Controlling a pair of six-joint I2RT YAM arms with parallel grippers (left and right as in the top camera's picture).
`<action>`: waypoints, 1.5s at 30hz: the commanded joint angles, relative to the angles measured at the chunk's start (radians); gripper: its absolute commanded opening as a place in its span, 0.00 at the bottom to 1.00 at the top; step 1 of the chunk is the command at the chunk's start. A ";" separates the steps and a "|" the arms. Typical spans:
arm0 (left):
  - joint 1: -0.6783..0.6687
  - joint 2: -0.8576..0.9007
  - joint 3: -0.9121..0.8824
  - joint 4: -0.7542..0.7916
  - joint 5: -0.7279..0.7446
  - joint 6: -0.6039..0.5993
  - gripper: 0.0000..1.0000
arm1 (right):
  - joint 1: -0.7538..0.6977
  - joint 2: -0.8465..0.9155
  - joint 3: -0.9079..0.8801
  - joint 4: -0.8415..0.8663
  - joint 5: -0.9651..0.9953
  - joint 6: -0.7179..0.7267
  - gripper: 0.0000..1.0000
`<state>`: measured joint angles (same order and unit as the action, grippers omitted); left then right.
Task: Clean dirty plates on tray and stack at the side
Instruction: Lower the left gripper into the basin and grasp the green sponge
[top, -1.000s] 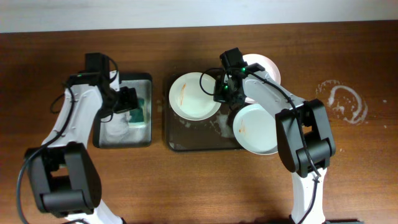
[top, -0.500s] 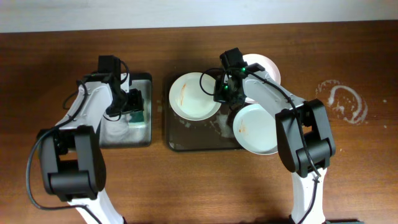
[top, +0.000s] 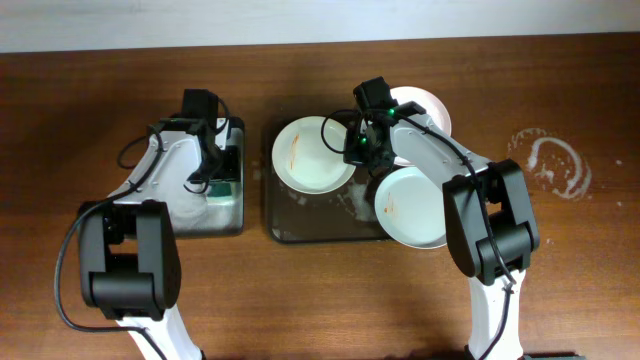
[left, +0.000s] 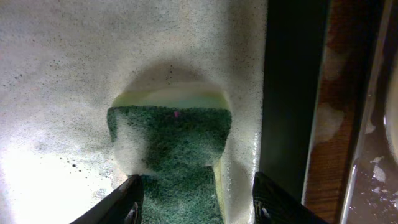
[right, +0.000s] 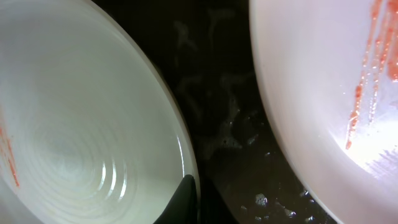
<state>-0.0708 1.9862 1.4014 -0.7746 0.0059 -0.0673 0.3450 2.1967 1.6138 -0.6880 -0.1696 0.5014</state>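
Three white plates show in the overhead view. The left plate (top: 310, 155) has an orange smear and lies at the back left of the dark grey tray (top: 320, 215). A second smeared plate (top: 415, 205) overhangs the tray's right end. A third plate (top: 428, 108) lies at the back right, partly under the arm. My right gripper (top: 358, 150) is shut on the left plate's right rim. In the right wrist view both fingers show, one on each side of that rim (right: 81, 124). My left gripper (top: 213, 168) is open, its fingers (left: 196, 202) either side of the green sponge (left: 174, 143).
The sponge lies in white foam (left: 74, 74) inside the smaller black tray (top: 195, 225), left of the grey tray. The wet grey tray floor (right: 224, 124) shows between the two plates. A white smear (top: 550, 160) marks the table at the right.
My left arm has moved slightly right and down and now sits over the sponge. The right arm and the plates have not moved.
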 joint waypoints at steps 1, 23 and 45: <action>0.002 0.015 -0.008 0.003 -0.041 0.019 0.54 | 0.008 0.016 0.006 -0.013 0.044 0.005 0.04; 0.002 0.050 -0.032 -0.018 -0.071 -0.041 0.44 | 0.008 0.016 0.006 -0.012 0.044 0.005 0.05; 0.002 0.050 0.032 -0.055 -0.054 -0.051 0.62 | 0.008 0.016 0.006 -0.011 0.047 0.005 0.05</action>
<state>-0.0719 2.0235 1.4055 -0.8288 -0.0601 -0.1143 0.3450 2.1967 1.6138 -0.6884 -0.1642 0.5011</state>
